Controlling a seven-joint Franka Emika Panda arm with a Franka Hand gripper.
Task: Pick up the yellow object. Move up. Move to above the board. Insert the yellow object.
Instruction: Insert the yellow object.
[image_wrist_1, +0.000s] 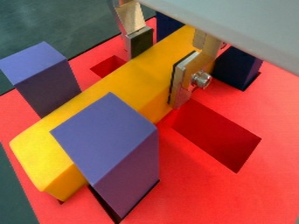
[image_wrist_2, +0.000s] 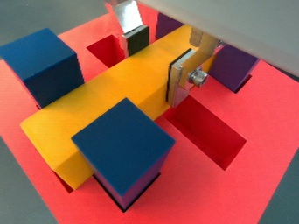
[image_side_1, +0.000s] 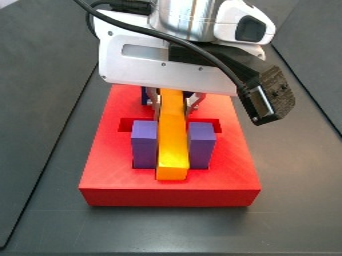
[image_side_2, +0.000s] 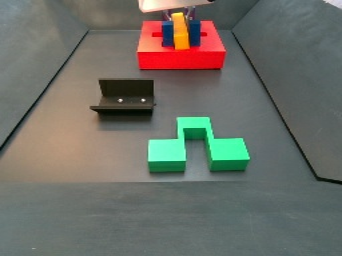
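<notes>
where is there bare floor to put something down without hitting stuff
In a side view, the dark floor is bare between the fixture and the green block, and along both side walls. It is crowded at the far end: the gripper holds the yellow object between upright blocks on the board.

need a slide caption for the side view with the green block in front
Gripper holds yellow bar between upright blocks on red board; fixture and green block lie nearer.

A dark grey matte floor (image_side_2: 80, 190) filled the scene, ringed by low, sloping dark walls (image_side_2: 40, 85). Soft, even light fell on it. The black fixture (image_side_2: 123, 97) stood on the floor.
</notes>
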